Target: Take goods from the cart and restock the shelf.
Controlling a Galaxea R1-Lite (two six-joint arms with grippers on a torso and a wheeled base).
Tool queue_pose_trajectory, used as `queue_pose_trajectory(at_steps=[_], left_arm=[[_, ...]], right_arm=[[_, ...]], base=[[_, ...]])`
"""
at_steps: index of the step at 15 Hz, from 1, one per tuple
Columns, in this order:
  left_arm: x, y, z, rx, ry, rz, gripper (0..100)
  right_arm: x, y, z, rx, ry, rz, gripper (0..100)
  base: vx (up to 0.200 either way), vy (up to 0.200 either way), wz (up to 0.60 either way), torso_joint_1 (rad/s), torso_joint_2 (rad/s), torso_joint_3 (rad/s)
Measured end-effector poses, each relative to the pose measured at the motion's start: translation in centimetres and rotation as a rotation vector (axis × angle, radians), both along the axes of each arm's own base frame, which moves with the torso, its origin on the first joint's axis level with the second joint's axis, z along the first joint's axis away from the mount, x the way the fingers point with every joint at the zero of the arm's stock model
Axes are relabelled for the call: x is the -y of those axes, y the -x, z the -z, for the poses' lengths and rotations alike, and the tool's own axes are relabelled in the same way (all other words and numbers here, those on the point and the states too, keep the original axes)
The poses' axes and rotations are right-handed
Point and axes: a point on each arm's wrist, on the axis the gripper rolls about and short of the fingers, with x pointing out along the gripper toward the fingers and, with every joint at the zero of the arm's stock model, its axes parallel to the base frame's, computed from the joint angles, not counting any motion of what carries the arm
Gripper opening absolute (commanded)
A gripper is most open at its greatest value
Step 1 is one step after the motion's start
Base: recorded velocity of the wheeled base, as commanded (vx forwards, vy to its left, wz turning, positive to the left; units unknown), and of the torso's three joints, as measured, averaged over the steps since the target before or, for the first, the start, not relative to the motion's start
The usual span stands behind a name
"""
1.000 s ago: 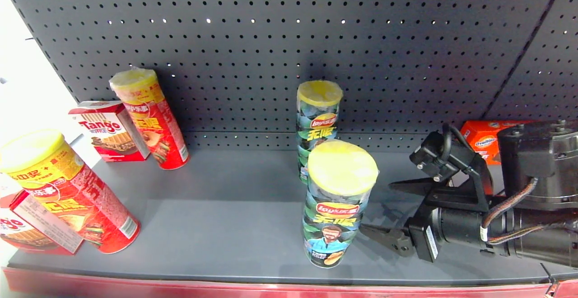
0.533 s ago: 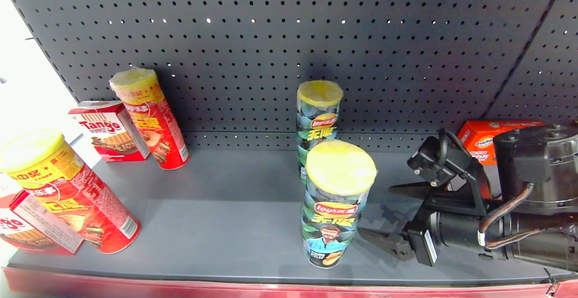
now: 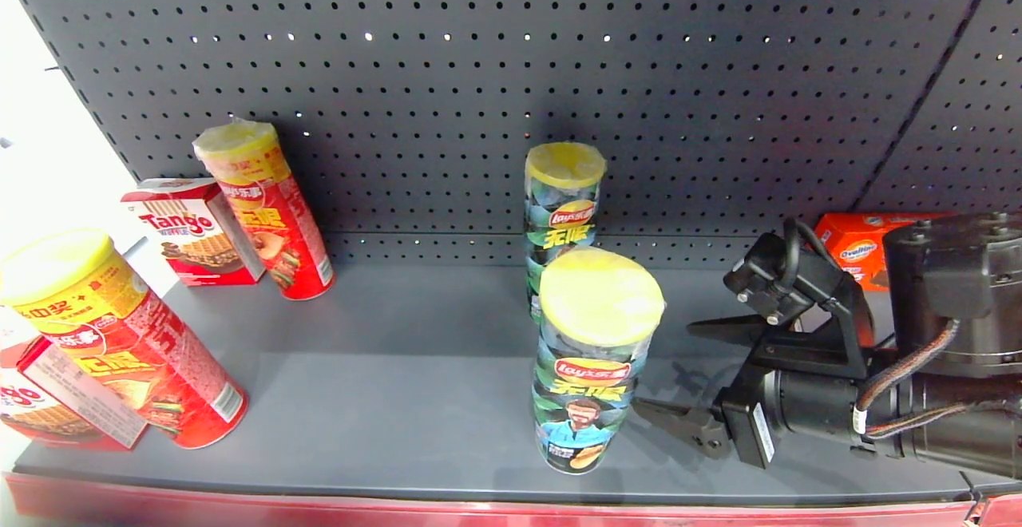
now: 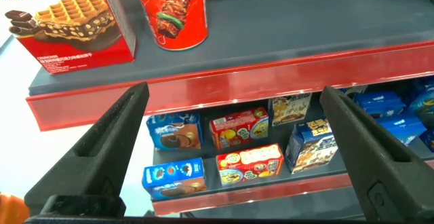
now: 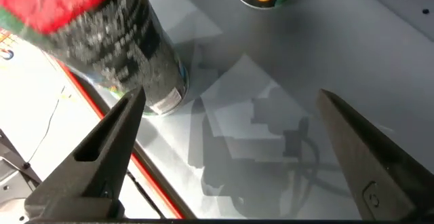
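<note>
Right claw (image 3: pixel 664 367): I see it spread wide and empty, just right of the front green can (image 3: pixel 595 359).
Front green can: upright near the front edge of the shelf (image 3: pixel 399 383).
Second green can (image 3: pixel 563 208): upright behind it, near the back edge.
Left claw (image 4: pixel 234 88): spread wide, empty, off the shelf's front-left corner.

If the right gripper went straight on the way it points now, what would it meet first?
Most likely the front green cylindrical chip can with the yellow lid, standing just ahead of the open right gripper on the grey shelf. Depth is unclear.
</note>
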Motion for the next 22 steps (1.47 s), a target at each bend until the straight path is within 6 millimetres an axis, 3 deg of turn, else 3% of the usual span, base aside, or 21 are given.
queue_pose_trajectory(at_steps=[8, 10, 14, 16, 18, 20, 22], left_arm=[[0.0, 0.0, 0.0, 0.0, 0.0, 0.0, 100], [0.0, 0.0, 0.0, 0.0, 0.0, 0.0, 100], [0.0, 0.0, 0.0, 0.0, 0.0, 0.001, 100], [0.0, 0.0, 0.0, 0.0, 0.0, 0.001, 100], [0.0, 0.0, 0.0, 0.0, 0.0, 0.002, 100], [0.0, 0.0, 0.0, 0.001, -0.001, 0.002, 100], [0.0, 0.0, 0.0, 0.001, -0.001, 0.003, 100]], right_arm=[[-0.1, -0.4, 0.2, -0.007, 0.006, 0.01, 100], [1.3, -0.7, -0.4, 0.013, -0.013, 0.063, 100], [7.3, 0.3, -3.5, 0.137, -0.106, 0.277, 100], [10.6, 2.8, -4.4, 0.215, -0.146, 0.396, 100], [13.5, 7.0, -3.7, 0.295, -0.173, 0.513, 100], [15.1, 11.5, -1.4, 0.363, -0.187, 0.6, 100], [15.8, 15.7, 2.3, 0.393, -0.185, 0.669, 100]], base=[[0.0, 0.0, 0.0, 0.0, 0.0, 0.0], [0.0, 0.0, 0.0, 0.0, 0.0, 0.0], [0.0, 0.0, 0.0, 0.0, 0.0, 0.0], [0.0, 0.0, 0.0, 0.0, 0.0, 0.0], [0.0, 0.0, 0.0, 0.0, 0.0, 0.0], [0.0, 0.0, 0.0, 0.0, 0.0, 0.0], [0.0, 0.0, 0.0, 0.0, 0.0, 0.0]])
